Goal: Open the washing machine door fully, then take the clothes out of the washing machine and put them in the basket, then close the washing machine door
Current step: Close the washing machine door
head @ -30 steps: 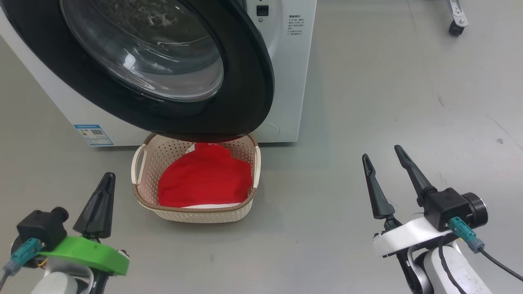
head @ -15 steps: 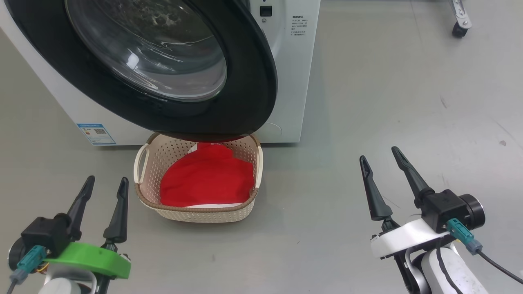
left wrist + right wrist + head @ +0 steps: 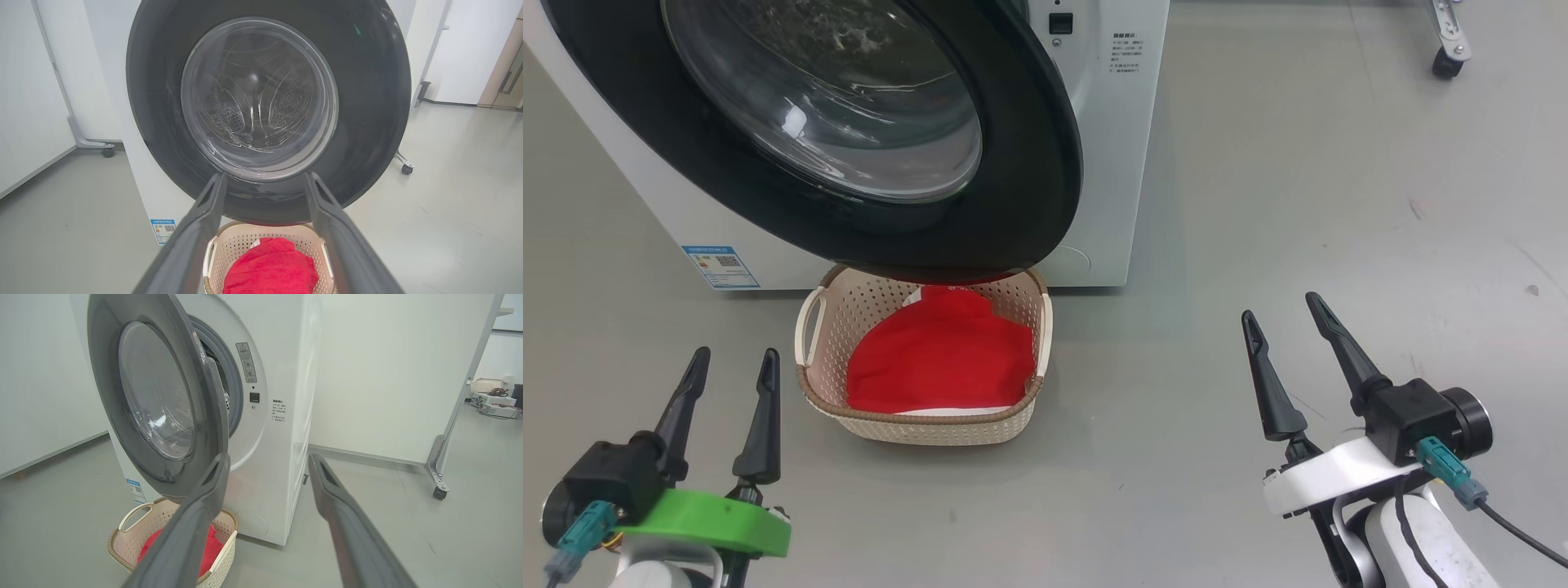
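A second earlier the left gripper [image 3: 735,353] had its two dark tapered fingers pressed together into one wedge. Now they stand spread apart and empty at the near left. The right gripper [image 3: 1280,305], at the near right, is as it was, with its fingers parted and holding nothing. The head view has drifted slightly, so the small shift of machine and basket is the camera's. The washing machine door [image 3: 849,122], a glossy black ring around a bulging clear glass bowl, hangs partly swung out from the smooth white washing machine [image 3: 1111,163]. Under the door's lower edge, on the matte grey floor [image 3: 1298,180], sits the basket [image 3: 915,418], made of cream perforated plastic with rounded corners and a brown woven-look rim. The clothes [image 3: 939,359], soft bright red fabric with a white edge, lie mounded inside it.
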Motion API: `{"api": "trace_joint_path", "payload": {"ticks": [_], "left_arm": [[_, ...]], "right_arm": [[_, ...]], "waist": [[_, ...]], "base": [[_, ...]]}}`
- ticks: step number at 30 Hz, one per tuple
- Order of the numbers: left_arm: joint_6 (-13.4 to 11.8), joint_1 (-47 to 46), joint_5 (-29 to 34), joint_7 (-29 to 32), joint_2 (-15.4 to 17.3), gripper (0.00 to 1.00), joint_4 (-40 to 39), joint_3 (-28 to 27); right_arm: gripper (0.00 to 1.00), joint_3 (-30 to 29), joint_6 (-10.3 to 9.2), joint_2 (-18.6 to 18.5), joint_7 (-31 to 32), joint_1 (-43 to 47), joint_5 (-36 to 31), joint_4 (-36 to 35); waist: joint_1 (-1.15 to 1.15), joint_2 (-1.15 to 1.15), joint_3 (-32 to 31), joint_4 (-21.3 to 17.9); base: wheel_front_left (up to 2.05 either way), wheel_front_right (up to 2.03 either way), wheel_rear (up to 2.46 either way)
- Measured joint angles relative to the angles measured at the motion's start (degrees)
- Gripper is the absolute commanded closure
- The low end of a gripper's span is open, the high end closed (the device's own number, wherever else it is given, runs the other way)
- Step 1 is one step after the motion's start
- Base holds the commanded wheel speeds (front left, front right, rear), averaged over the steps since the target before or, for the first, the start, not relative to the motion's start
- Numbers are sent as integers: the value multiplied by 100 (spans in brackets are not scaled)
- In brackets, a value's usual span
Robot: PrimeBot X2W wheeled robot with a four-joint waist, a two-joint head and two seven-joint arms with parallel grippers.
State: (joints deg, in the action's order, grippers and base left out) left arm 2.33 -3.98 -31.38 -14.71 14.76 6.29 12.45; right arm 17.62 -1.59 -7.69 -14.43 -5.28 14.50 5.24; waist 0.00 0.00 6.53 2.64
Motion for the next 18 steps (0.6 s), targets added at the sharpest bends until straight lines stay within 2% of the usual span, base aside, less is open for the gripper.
{"api": "trace_joint_path", "payload": {"ticks": [11, 18], "left_arm": [[105, 95, 175, 0, -147, 0, -98, -145], [148, 110, 269, 0, -216, 0, -120, -292]], "right_arm": [[0, 1, 0, 0, 0, 1, -2, -23], [0, -181, -78, 13, 0, 1, -12, -110]], "waist": [[0, 0, 24, -5], [0, 0, 41, -4]], "base": [[0, 0, 0], [0, 0, 0]]}}
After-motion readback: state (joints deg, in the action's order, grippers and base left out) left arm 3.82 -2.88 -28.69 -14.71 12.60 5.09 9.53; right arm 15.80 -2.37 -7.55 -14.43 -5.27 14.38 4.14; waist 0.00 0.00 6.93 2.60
